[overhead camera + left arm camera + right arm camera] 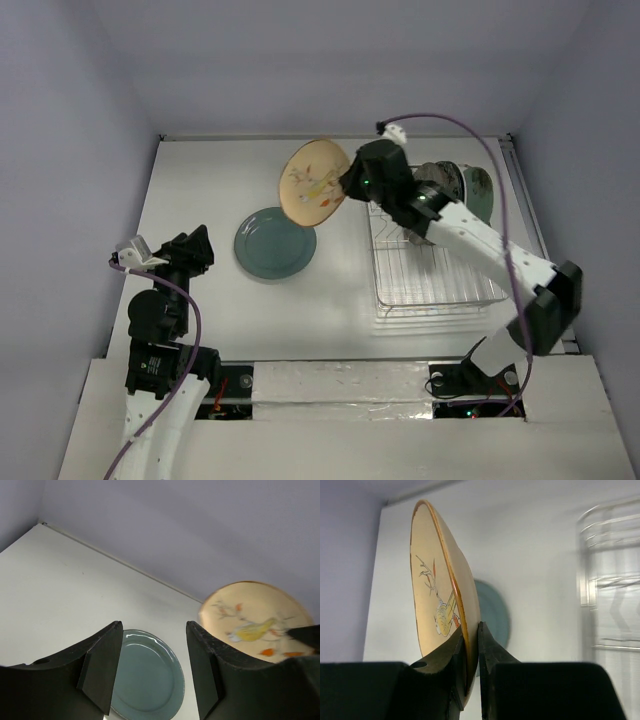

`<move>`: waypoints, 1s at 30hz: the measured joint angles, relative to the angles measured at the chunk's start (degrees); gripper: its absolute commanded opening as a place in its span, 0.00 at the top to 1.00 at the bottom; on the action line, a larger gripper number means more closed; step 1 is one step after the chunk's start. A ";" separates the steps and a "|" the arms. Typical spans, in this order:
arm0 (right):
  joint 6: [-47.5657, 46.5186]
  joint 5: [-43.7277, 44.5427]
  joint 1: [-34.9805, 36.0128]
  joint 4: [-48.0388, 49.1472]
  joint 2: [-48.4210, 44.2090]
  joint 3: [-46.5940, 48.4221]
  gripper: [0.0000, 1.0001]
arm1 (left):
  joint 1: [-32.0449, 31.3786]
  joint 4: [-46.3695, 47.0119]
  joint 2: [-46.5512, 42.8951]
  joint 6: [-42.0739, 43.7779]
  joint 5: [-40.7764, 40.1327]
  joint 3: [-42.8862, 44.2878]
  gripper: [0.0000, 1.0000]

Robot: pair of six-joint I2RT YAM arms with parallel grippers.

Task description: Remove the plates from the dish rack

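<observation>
Above table (200, 180), just left of dish rack (430, 285), near teal plate (275, 243): cream bird plate (313, 182), on edge, rim pinched by right pincer (471, 630). Likely stiff, glaze-slick, breakable; hold by rim. Left pincer (154, 626) spread, holding nothing.

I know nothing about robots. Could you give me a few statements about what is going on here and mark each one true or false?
1. The right gripper is clamped on the rim of the cream bird plate, holding it up off the table. True.
2. The teal plate stands in the dish rack. False: it lies flat on the table, left of the rack.
3. The left gripper holds nothing, its jaws apart. True.
4. The dish rack is empty. False: other plates stand on edge at its far end.
</observation>
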 measured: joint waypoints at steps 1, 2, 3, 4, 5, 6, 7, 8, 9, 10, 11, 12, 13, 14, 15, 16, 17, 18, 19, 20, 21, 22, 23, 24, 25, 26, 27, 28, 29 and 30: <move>1.73 -1.42 1.09 1.84 2.80 -0.31 1.00 | 0.00 0.00 0.00 0.00 0.00 0.00 0.50; 3.30 -2.91 2.03 3.80 5.51 -0.57 1.00 | 0.00 0.00 0.00 0.00 0.02 0.00 0.50; 4.83 -4.33 2.73 5.55 7.82 -0.92 1.00 | 0.00 0.00 0.00 0.00 0.00 0.00 0.50; 6.32 -5.62 3.26 7.26 10.10 -1.20 1.00 | 0.00 0.00 0.00 0.00 0.00 0.00 0.50; 8.07 -7.19 3.91 9.20 12.48 -1.70 1.00 | 0.00 0.00 0.00 0.00 0.00 0.00 0.50; 9.51 -8.46 4.35 10.80 14.10 -2.21 1.00 | 0.00 0.00 0.00 0.00 0.00 0.00 0.50; 11.54 -10.08 4.68 12.70 16.31 -2.97 1.00 | 0.00 0.00 0.00 0.00 0.00 0.00 0.50; 12.41 -10.84 4.90 13.49 17.27 -3.17 1.00 | 0.00 0.00 0.00 0.00 0.00 0.00 0.50; 13.51 -11.52 5.01 14.82 18.40 -3.72 1.00 | 0.00 0.02 0.00 0.00 0.00 0.00 0.50; 14.71 -12.02 5.03 16.13 19.19 -4.50 1.00 | 0.00 0.00 0.00 0.00 0.00 0.00 0.50; 15.63 -12.28 5.05 17.51 19.67 -5.42 1.00 | 0.00 0.00 0.00 0.00 0.00 0.00 0.50; 16.39 -12.39 5.05 18.38 19.93 -6.23 1.00 | 0.00 0.00 0.00 0.00 0.00 0.00 0.50; 17.22 -12.55 5.05 19.65 20.17 -7.15 1.00 | 0.00 0.00 0.00 0.00 0.00 0.00 0.50; 17.88 -12.63 5.18 20.65 20.44 -7.85 1.00 | 0.00 0.00 0.00 0.00 0.00 0.00 0.50; 18.58 -12.72 5.25 22.05 20.79 -8.68 1.00 | 0.00 0.00 0.00 0.00 0.00 0.00 0.50; 19.19 -12.81 5.27 23.39 21.11 -9.46 1.00 | 0.00 0.00 0.00 0.00 0.00 0.00 0.50; 19.93 -12.92 5.33 24.83 21.53 -10.36 1.00 | 0.00 0.00 0.00 0.00 0.00 0.00 0.50; 20.59 -13.09 5.49 26.05 22.03 -11.13 1.00 | 0.00 0.00 0.00 0.00 0.02 0.00 0.50; 21.24 -13.11 5.62 27.63 22.62 -12.11 1.00 | 0.00 0.00 0.00 0.00 0.00 0.00 0.50; 22.05 -13.35 5.70 28.79 23.23 -12.90 1.00 | 0.00 0.00 0.00 0.00 0.00 0.00 0.50; 22.67 -13.81 5.77 30.10 23.98 -13.75 1.00 | 0.00 0.00 0.00 0.00 0.00 0.00 0.50; 23.34 -14.14 5.95 31.15 24.70 -14.49 1.00 | 0.00 0.00 0.00 0.00 0.00 0.00 0.50; 23.89 -14.34 6.12 31.91 25.42 -15.08 1.00 | 0.00 0.00 0.00 0.00 0.00 0.00 0.50; 24.44 -14.51 6.40 32.37 26.34 -15.54 1.00 | 0.00 0.00 0.00 0.00 0.00 0.00 0.50; 25.03 -14.56 6.64 32.79 26.99 -16.06 1.00 | 0.00 0.00 0.00 0.00 0.00 0.00 0.50; 26.03 -14.69 6.73 33.88 27.39 -16.85 1.00 | 0.00 0.00 0.00 0.00 0.00 0.00 0.50; 26.73 -14.78 6.75 34.67 27.50 -17.25 1.00 | 0.00 0.00 0.00 0.00 0.00 0.00 0.50; 26.97 -14.80 6.75 35.39 27.54 -17.51 1.00 | 0.00 0.00 0.00 0.00 0.00 0.00 0.50; 27.02 -14.80 6.82 35.85 27.54 -17.79 1.00 | 0.00 0.00 0.00 0.00 0.00 0.00 0.50; 27.23 -14.80 6.88 36.22 27.56 -18.08 0.92 | 0.00 0.00 0.00 0.00 0.00 0.00 0.50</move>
